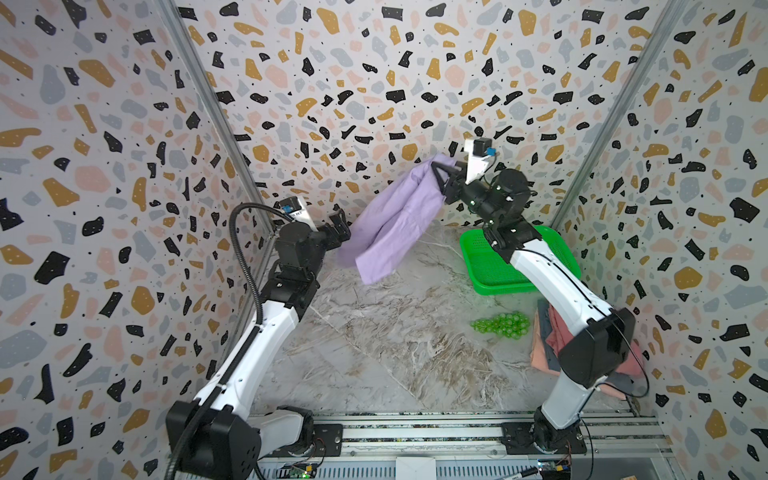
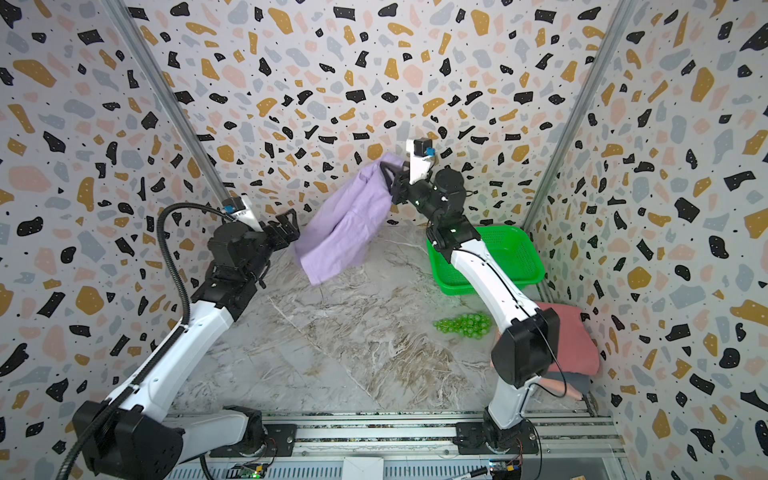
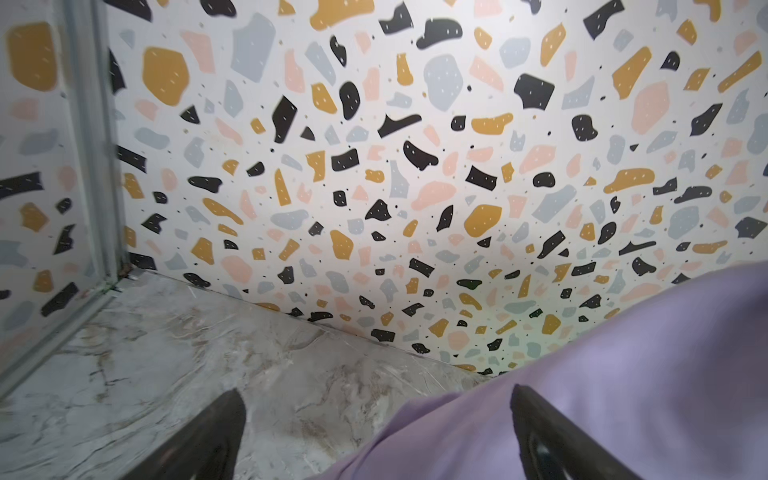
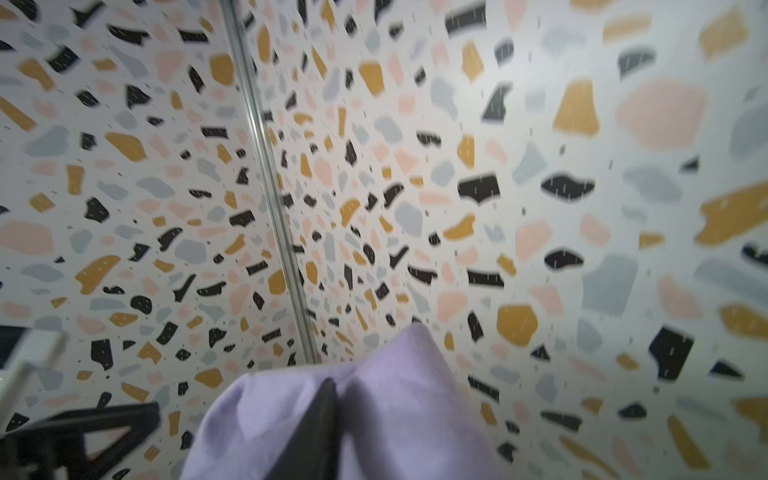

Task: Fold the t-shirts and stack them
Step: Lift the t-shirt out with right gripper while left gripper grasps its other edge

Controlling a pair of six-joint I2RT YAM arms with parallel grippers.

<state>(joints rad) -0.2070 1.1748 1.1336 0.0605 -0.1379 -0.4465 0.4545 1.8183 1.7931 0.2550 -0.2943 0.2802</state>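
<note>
**Item:** lavender t-shirt (image 1: 395,220). Unfolded and bunched. It hangs in the air at the rear of the cell from the right pincer (image 1: 437,176). Its blurred lower hem is clear of the surface (image 1: 395,345).

**Right pincer:** raised near the back wall (image 1: 353,83). In the right wrist view the jaws stand partly apart. The cloth drapes over one finger (image 4: 320,415) rather than sitting pinched between the two, and a strip of wall shows beside it.

**Left pincer** (image 1: 343,227): spread wide and holding nothing, just beside the shirt's lower edge. In the left wrist view cloth reaches partway into the gap between its fingers.

**Risks, as judged:**
- The shirt may slide off the single finger and drop in a heap, because nothing clamps it.
- The left pincer may shut on a doubled layer or on air, because the hem looks in motion and the bunched folds hide the true corner.
- The cloth may brush the back wall, or trail into the basket when lowered.

**Other items:**
- Green mesh basket (image 1: 490,289): rear right, partly under the right forearm.
- Cluster of green balls (image 1: 500,324): on the surface just in front of the basket, at the edge of the laying area.
- Folded shirts (image 2: 571,336): stacked by the right wall and half hidden behind the right arm's elbow. That elbow stands between the stack and any approach from the centre.
</note>
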